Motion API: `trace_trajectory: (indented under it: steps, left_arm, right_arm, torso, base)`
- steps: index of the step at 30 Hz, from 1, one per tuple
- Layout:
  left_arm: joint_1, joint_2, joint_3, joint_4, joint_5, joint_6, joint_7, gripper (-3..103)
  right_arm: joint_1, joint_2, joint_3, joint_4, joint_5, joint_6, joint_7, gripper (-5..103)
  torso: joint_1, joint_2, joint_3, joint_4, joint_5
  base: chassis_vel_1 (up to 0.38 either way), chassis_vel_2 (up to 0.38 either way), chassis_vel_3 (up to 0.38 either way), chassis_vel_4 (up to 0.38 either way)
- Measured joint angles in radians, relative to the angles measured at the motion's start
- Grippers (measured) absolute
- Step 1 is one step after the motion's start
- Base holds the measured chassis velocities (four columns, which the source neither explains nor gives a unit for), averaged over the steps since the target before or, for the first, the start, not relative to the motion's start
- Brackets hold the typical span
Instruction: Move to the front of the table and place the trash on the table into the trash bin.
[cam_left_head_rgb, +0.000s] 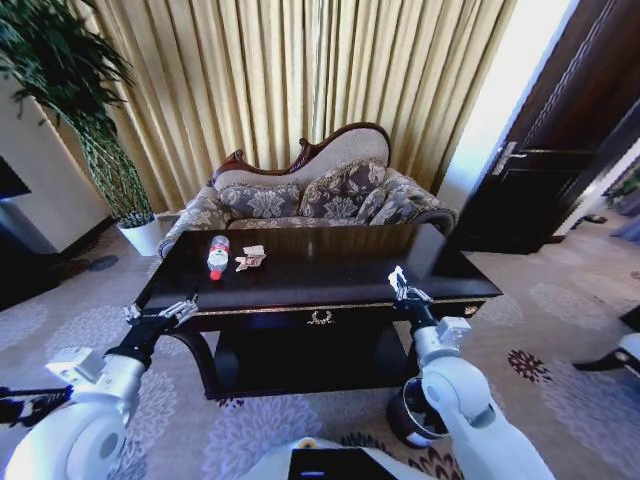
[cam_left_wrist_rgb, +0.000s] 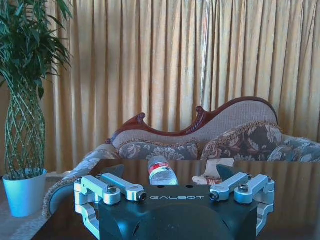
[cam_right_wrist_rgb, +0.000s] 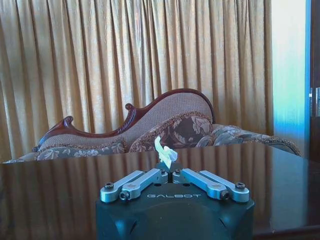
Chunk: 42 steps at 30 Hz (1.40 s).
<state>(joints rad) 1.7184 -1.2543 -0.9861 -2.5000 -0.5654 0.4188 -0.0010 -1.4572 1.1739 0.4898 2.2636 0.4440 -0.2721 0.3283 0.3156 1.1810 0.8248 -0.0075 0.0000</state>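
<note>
Fingers (cam_right_wrist_rgb: 165, 156) of right gripper (cam_left_head_rgb: 399, 284) pinched on tissue (cam_right_wrist_rgb: 165, 153) above desk (cam_left_head_rgb: 340, 270); left gripper (cam_left_head_rgb: 180, 309) spread open, empty, at desk's left edge. Bottle (cam_left_head_rgb: 217, 256), wrapper (cam_left_head_rgb: 249, 260) on desk; bin (cam_left_head_rgb: 414, 412) on floor.

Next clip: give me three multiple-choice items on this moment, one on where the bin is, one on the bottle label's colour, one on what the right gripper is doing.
1. Where is the bin?
A. On the table
B. On the floor by the table's front right corner
C. On the sofa

2. What colour is the bottle's label?
A. Red
B. Blue
C. Green

3. What state is the right gripper in?
A. Wide open, empty
B. Shut on the bottle
C. Shut on a tissue

Key:
1 B: the head view shows it on the carpet beside the right arm.
2 A: a red band shows round the bottle.
3 C: in the right wrist view the fingers meet on a white wad.
</note>
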Motion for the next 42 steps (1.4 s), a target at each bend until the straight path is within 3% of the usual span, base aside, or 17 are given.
trace_trajectory:
  steps: [30, 32, 42]
  left_arm:
    - [0.000, -0.002, 0.004, 0.000, 0.005, -0.008, 0.002, 100]
    - [0.002, -0.005, 0.004, 0.000, 0.002, -0.015, 0.002, 100]
    - [0.002, -0.011, 0.003, 0.000, -0.007, -0.024, 0.001, 100]
  right_arm:
    - [0.002, 0.009, -0.028, -0.012, -0.040, 0.006, -0.005, 0]
    - [-0.006, 0.014, -0.028, -0.055, -0.054, 0.019, -0.039, 0]
    - [0.000, 0.035, -0.001, -0.294, -0.040, 0.022, -0.053, 0]
  torso:
    - [0.000, 0.000, 0.000, 0.0001, 0.0000]
    - [-0.001, 0.000, 0.000, 0.0000, 0.0000]
    - [0.000, 0.000, 0.000, 0.0001, 0.0001]
  base:
    - [0.085, -0.082, -0.081, 0.075]
    - [0.048, -0.064, -0.064, 0.045]
    - [0.003, -0.005, -0.006, 0.001]
